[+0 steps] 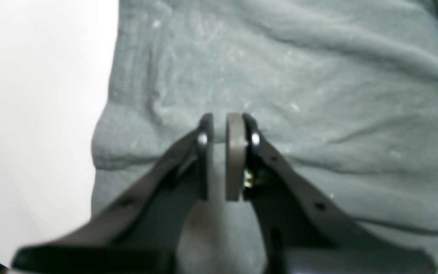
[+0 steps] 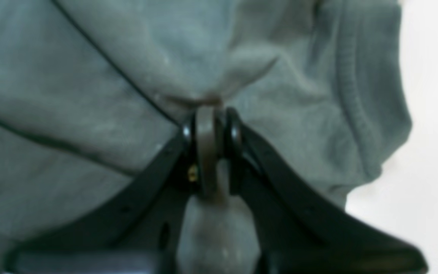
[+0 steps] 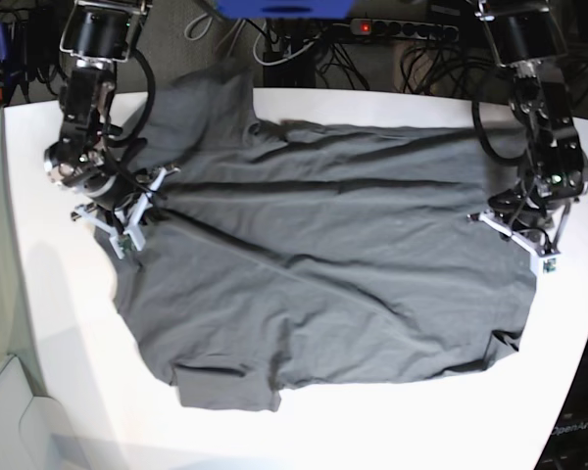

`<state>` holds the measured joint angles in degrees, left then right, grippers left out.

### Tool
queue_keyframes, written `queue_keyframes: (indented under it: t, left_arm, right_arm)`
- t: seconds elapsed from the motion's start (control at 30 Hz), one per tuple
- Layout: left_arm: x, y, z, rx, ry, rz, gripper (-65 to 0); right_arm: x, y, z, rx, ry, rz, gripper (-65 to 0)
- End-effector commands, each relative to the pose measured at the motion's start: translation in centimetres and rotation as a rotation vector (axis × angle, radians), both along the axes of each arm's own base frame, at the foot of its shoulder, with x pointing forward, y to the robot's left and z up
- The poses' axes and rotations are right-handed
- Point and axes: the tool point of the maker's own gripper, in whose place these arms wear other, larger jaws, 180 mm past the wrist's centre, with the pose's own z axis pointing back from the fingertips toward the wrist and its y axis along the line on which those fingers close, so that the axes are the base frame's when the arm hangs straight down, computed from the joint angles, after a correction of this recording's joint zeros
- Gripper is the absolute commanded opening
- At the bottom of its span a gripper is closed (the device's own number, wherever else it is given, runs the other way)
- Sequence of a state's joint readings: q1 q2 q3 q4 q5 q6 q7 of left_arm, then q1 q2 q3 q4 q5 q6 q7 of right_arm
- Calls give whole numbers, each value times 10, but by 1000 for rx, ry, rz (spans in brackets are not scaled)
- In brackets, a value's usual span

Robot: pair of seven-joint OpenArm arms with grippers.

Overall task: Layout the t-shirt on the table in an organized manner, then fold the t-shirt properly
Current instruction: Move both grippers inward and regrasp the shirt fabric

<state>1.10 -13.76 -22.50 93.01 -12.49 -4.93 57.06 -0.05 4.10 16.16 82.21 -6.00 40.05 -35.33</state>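
T-shirt (image 3: 314, 274) spread across white surface (image 3: 59, 323), still creased. Soft, limp, light cloth; it will sag and drag, best held by hems. Right pincer (image 2: 211, 114) pinches a fabric tuck. Left pincer (image 1: 219, 121) nearly closed, fabric between tips unclear.
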Motion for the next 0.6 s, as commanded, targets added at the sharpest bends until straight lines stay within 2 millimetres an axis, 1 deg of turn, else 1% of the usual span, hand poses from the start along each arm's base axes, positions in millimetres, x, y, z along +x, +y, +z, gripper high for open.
queue_keyframes:
  t: [0.0, 0.1, 0.17, 0.2, 0.27, 0.3, 0.37, 0.4, 0.53, 0.57]
  left_arm:
    - [9, 8, 16, 23, -48, 0, -586]
    - [12, 8, 19, 22, -57, 1, -586]
    - [13, 7, 19, 22, -57, -1, -586]
    - [13, 8, 20, 25, -59, 0, -586]
    - [21, 6, 26, 27, -77, -6, -586]
    - [23, 7, 27, 26, -80, -2, -586]
    - [23, 10, 18, 11, -57, 10, -586]
    - [25, 10, 16, 2, -54, 13, -586]
    - [31, 12, 9, -17, -42, 27, -586]
    - [35, 13, 9, -17, -56, 28, -586]
  right_arm:
    - [-9, -13, -7, -32, 39, -19, -615]
    - [-23, -31, -14, -34, 64, -74, -615]
    - [-28, -44, -15, -39, 69, -109, -615]
    - [-31, -55, -13, -54, 67, -126, -615]
    - [-33, -66, -12, -68, 69, -142, -615]
    - [-34, -67, -12, -71, 71, -142, -615]
    - [-38, -67, -13, -74, 78, -141, -615]
    - [-38, -68, -11, -78, 71, -140, -615]
    - [-26, -64, 14, -99, -5, -126, -615]
    - [-21, -59, 20, -97, -26, -121, -615]
